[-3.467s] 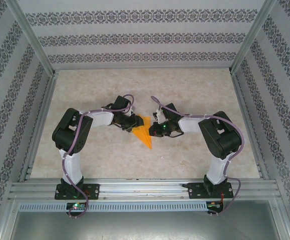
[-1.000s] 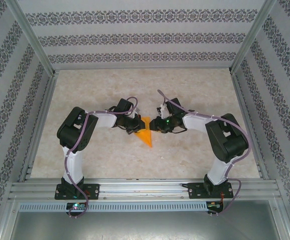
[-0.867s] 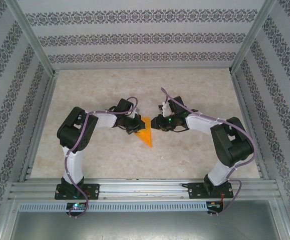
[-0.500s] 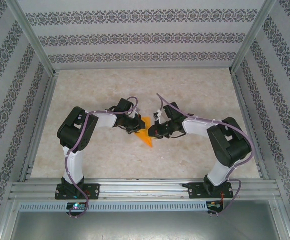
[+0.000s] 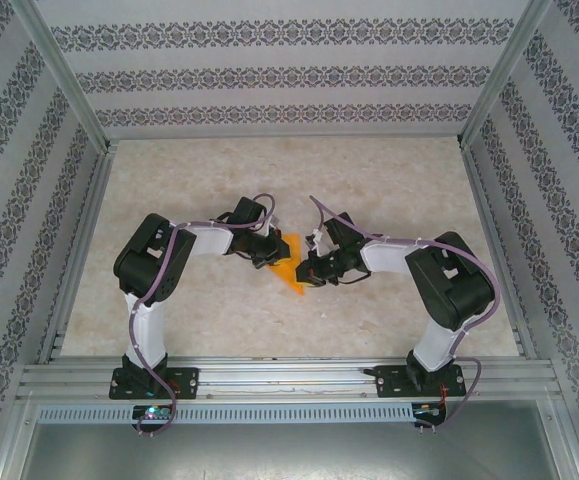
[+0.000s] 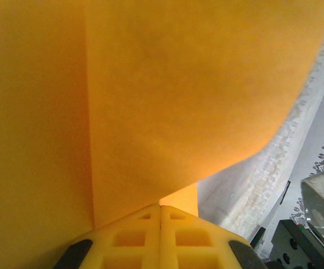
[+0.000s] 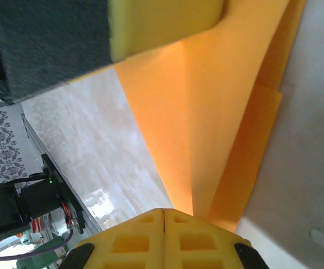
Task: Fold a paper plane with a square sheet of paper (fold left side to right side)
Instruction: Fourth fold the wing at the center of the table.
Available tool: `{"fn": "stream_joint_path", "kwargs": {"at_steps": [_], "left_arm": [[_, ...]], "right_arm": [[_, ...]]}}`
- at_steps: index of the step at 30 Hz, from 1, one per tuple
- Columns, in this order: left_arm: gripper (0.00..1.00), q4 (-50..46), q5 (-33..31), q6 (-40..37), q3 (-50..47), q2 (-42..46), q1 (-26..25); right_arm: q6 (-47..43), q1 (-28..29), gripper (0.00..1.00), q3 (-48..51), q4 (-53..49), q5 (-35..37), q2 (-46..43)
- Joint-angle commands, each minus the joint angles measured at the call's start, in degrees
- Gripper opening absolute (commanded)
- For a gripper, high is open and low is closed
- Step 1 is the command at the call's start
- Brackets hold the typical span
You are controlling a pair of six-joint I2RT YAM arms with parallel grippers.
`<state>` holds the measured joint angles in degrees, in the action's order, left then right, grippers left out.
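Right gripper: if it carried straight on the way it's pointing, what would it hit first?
The square sheet of paper, lying at the right gripper's closed tips. Sliding along that, it would probably meet the left gripper across it, though depth is unclear.

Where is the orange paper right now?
Overhead view: the orange paper sits mid-table, between the left gripper and the right gripper.

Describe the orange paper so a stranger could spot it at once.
Start at the pale marbled table inside the patterned walls and go to its middle, where the left gripper and right gripper nearly meet. Between them lies the square sheet of paper, folded to a narrow wedge. It is flat and orange, unlike the black arms beside it.
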<state>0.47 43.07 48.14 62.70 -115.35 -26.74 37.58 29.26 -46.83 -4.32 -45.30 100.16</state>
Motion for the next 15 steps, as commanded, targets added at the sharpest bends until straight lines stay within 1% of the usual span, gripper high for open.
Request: {"fn": "stream_joint_path", "kwargs": {"at_steps": [1,15], "left_arm": [[0.00,-5.4,-4.0,-1.1,-1.7,-3.1,-0.2],[0.00,-5.9,-4.2,-1.2,-1.2,-3.5,-0.1]], "right_arm": [[-1.0,1.0,0.00,1.1,-0.5,0.4,0.7],[-2.9,1.9,0.00,1.3,-3.6,2.6,0.6]]}}
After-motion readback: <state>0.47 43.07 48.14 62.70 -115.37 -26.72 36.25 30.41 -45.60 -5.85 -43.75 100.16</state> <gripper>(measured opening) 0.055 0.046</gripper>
